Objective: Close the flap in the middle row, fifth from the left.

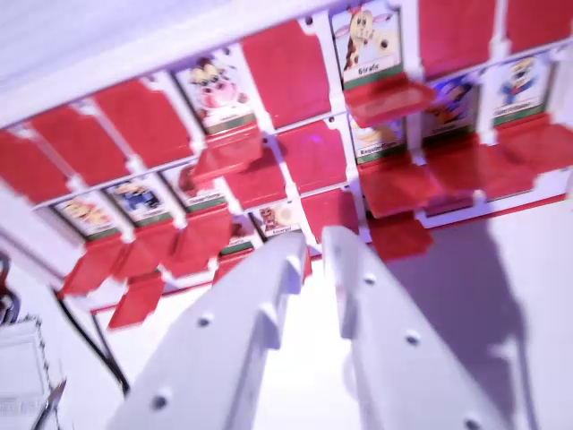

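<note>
A white board with three rows of red flaps fills the upper half of the wrist view, tilted and blurred. Some flaps hang forward and show picture cards, such as the giraffe card and the cow card. In the middle row, the fifth place from the left shows a flat red flap covering its card. To its right, an open flap juts out under a card. My gripper points at the board's lower edge, below that red flap. Its white jaws stand slightly apart with nothing between them.
A black cable runs along the white table at the lower left. A pale object sits in the bottom left corner. Several open flaps stick out along the board's bottom row.
</note>
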